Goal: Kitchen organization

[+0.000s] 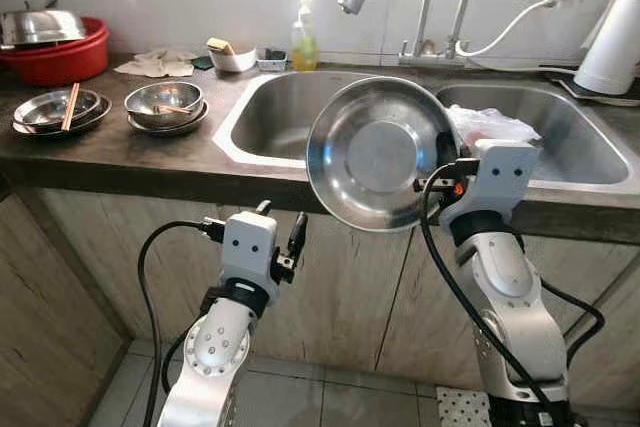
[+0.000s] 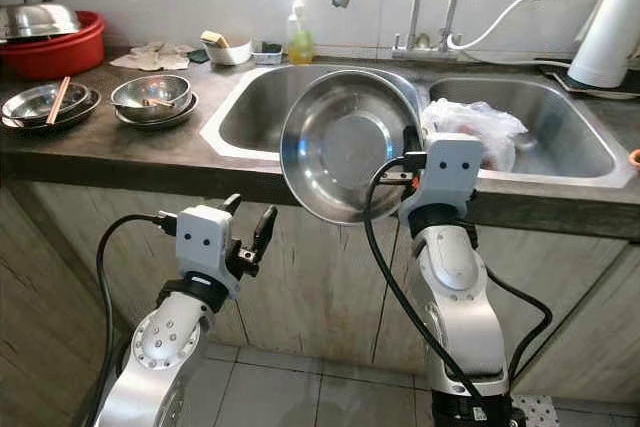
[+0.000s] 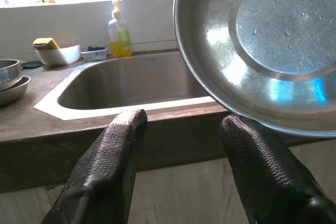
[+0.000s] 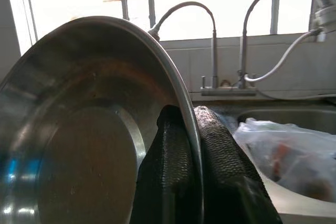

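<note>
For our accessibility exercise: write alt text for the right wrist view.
The right tool pinches the rim of a round stainless steel basin, held on edge. Behind are curved metal faucets and a clear plastic bag in the sink.

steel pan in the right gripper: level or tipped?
Tipped. The steel pan stands nearly on edge, its empty inside facing the head camera, with the right gripper pinching its rim in front of the sink.

text: none legible | labels: soap bottle label unreadable | numbers: none
</note>
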Motion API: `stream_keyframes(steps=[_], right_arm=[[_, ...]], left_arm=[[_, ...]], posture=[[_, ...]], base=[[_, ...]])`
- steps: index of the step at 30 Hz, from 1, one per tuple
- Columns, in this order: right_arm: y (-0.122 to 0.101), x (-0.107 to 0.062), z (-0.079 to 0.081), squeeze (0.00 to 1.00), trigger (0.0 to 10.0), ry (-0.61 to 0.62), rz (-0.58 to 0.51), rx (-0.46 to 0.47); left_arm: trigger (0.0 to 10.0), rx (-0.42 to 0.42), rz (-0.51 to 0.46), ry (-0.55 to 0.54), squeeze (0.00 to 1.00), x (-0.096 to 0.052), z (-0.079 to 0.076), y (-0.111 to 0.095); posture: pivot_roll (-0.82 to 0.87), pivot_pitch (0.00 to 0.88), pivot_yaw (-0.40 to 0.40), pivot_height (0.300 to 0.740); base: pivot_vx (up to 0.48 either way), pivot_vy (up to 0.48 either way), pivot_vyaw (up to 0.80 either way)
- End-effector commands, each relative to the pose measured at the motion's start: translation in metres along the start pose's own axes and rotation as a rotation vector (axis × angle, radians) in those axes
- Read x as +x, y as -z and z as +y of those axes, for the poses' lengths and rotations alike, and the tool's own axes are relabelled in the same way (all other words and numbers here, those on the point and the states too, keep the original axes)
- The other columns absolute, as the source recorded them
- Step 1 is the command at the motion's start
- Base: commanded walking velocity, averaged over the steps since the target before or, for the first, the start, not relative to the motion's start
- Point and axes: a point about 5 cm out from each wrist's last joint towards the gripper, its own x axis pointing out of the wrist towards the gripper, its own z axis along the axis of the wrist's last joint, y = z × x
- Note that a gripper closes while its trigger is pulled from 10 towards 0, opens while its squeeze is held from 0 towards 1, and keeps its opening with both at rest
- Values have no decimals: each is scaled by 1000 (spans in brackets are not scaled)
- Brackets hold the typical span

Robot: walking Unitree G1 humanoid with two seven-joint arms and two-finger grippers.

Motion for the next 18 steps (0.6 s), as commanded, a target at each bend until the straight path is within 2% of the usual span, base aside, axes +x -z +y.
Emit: stream_keyframes(steps=[1, 18], right_arm=[[-5, 2, 1, 0, 10000, -4, -22, 11], [-4, 2, 0, 0, 10000, -4, -18, 8]], left_arm=[[10000, 2, 15, 0, 0, 0, 0, 2], [10000, 6, 26, 8, 0, -2, -1, 6]], posture=[[27, 0, -30, 740], [26, 0, -30, 740]], base=[[296, 0, 0], [311, 0, 0]])
